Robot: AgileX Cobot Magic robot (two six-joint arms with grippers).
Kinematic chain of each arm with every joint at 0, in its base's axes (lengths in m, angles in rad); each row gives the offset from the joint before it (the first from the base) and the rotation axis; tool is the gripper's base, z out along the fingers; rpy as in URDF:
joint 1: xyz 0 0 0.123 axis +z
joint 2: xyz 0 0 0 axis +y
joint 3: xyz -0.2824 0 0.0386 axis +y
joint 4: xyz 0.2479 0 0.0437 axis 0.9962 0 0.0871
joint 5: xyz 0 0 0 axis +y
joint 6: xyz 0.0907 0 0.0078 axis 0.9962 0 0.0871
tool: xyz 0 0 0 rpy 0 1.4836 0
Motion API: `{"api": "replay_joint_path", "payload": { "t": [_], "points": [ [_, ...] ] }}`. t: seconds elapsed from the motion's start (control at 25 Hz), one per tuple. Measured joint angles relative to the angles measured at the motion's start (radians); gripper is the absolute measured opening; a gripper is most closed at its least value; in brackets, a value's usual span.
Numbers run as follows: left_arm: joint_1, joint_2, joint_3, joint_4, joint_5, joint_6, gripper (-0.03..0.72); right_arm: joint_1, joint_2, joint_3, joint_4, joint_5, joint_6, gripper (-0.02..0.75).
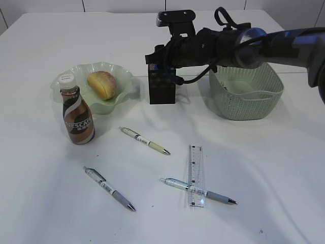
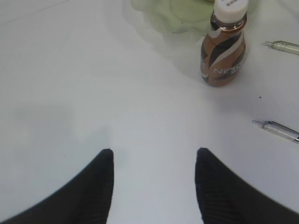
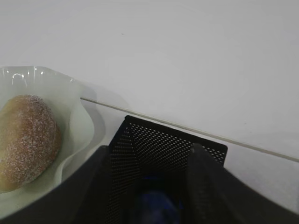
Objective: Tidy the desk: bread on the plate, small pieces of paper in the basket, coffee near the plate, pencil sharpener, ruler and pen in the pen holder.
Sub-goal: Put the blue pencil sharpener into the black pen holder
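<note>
Right gripper (image 3: 147, 161), jaws apart, over the pen holder (image 1: 162, 84); ruler (image 1: 196, 175) (long axis front-to-back) crosses a pen (image 1: 199, 190); left gripper (image 2: 154, 161) released.

Probably a lab: bare white desk (image 1: 51, 203); robot arm (image 1: 264, 46).

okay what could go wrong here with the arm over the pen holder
The right gripper hangs right over the pen holder, so a sideways move might tip it toward the plate. The ruler lies flat across a pen; grasping it could drag that pen along.
</note>
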Motion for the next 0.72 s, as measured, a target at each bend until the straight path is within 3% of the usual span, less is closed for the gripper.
{"api": "replay_joint_path", "payload": {
  "t": [0.36, 0.72],
  "points": [
    [0.000, 0.000, 0.000, 0.000, 0.000, 0.000, 0.393, 0.000, 0.000, -0.010, 0.032, 0.016, 0.000, 0.423],
    [0.000, 0.000, 0.000, 0.023, 0.002, 0.000, 0.393, 0.000, 0.000, -0.232, 0.037, 0.302, 0.000, 0.424]
  ]
}}
